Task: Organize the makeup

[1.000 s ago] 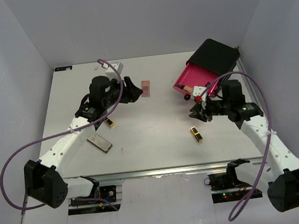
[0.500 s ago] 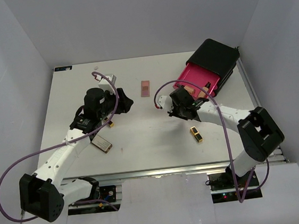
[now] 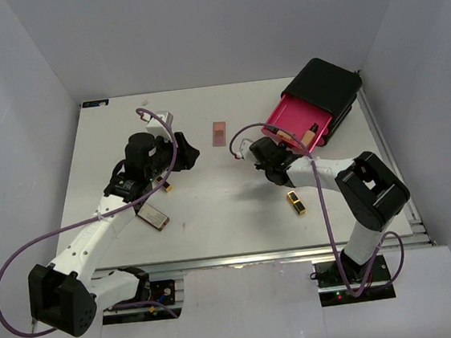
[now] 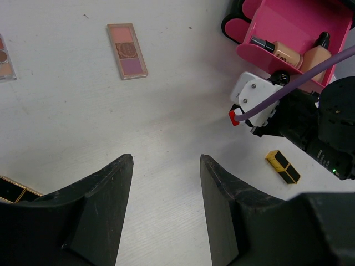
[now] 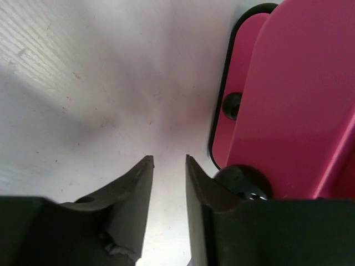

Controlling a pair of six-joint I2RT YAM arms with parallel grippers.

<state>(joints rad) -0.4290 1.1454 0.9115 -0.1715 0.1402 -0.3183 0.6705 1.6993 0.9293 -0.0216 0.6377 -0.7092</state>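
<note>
A tan-pink eyeshadow palette [image 3: 219, 132] [image 4: 127, 51] lies flat at the back middle of the table. A black-and-gold lipstick [image 3: 297, 203] [image 4: 283, 166] lies near the right arm. Another lipstick [image 3: 165, 186] and a brown rectangular case [image 3: 151, 216] lie under the left arm. Tan bottles [image 4: 274, 51] lie in the pink drawer [image 3: 293, 117] [image 5: 294, 83]. My left gripper [image 3: 189, 153] [image 4: 166, 160] is open and empty, left of and nearer than the palette. My right gripper [image 3: 266, 155] [image 5: 169, 160] is slightly open and empty, low over the table just left of the drawer front.
The black box [image 3: 325, 84] stands at the back right with its pink drawer pulled out; a black knob [image 5: 244, 180] on the drawer front is close to my right fingers. A second palette [image 4: 4, 55] shows at the left edge of the left wrist view.
My right gripper has come down and turned near the drawer's front corner, its arm folding. My left gripper has pulled back from the palette, leftward and nearer.
</note>
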